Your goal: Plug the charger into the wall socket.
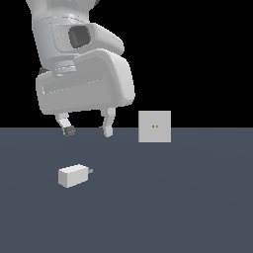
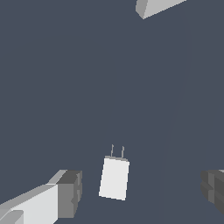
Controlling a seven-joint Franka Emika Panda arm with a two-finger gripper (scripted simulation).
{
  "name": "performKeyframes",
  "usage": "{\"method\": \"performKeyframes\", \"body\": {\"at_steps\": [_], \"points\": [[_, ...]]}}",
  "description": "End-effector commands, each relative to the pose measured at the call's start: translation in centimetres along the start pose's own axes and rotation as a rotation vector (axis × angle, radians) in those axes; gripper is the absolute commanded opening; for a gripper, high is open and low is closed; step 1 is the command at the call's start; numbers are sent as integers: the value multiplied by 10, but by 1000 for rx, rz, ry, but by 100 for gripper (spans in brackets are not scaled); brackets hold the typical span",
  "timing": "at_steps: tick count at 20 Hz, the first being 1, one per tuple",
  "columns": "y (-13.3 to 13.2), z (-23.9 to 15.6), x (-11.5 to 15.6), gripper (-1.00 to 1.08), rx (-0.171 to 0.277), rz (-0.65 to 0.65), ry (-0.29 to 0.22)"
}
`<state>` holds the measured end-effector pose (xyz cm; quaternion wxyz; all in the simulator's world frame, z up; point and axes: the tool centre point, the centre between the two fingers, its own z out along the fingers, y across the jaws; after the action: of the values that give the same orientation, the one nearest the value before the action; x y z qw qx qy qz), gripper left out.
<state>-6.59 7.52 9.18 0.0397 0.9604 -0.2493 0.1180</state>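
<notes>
Now, in the exterior view, the white arm fills the upper left of the frame, and its gripper [image 1: 87, 131] hangs with the jaws spread wide and nothing between them. The dark fingertips [image 1: 69, 131] sit right at the line where the black background meets the slate-blue counter [image 1: 188, 207]. Below them, in the lower left of the frame, the charger [image 1: 72, 176] lies flat on the counter, clear of the gripper, its short grey prongs pointing toward the exterior view's right. Over to the right of centre stands the wall socket [image 1: 154, 126], a flat pale square, upright, with two tiny yellowish holes at its middle. It is well apart from the charger. The counter is plain and even in colour, and behind it there is only black.

In the wrist view, the charger [image 2: 114, 178] shows as a white block on the counter [image 2: 87, 78], prongs on the end away from the camera. It lies between the two fingertips, one grey pad [image 2: 70, 194] near it and the other [image 2: 213, 189] farther off at the frame's edge, neither touching it. A pale grey corner of the wall socket [image 2: 155, 7] shows at the upper edge.
</notes>
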Motion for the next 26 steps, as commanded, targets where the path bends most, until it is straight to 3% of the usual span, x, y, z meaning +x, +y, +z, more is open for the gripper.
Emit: {"method": "performKeyframes", "body": {"at_steps": [1, 13, 26], "points": [[-3, 4, -4, 100, -4, 29, 14], [-14, 21, -18, 100, -22, 131, 62], [-16, 29, -22, 100, -26, 149, 70]]}}
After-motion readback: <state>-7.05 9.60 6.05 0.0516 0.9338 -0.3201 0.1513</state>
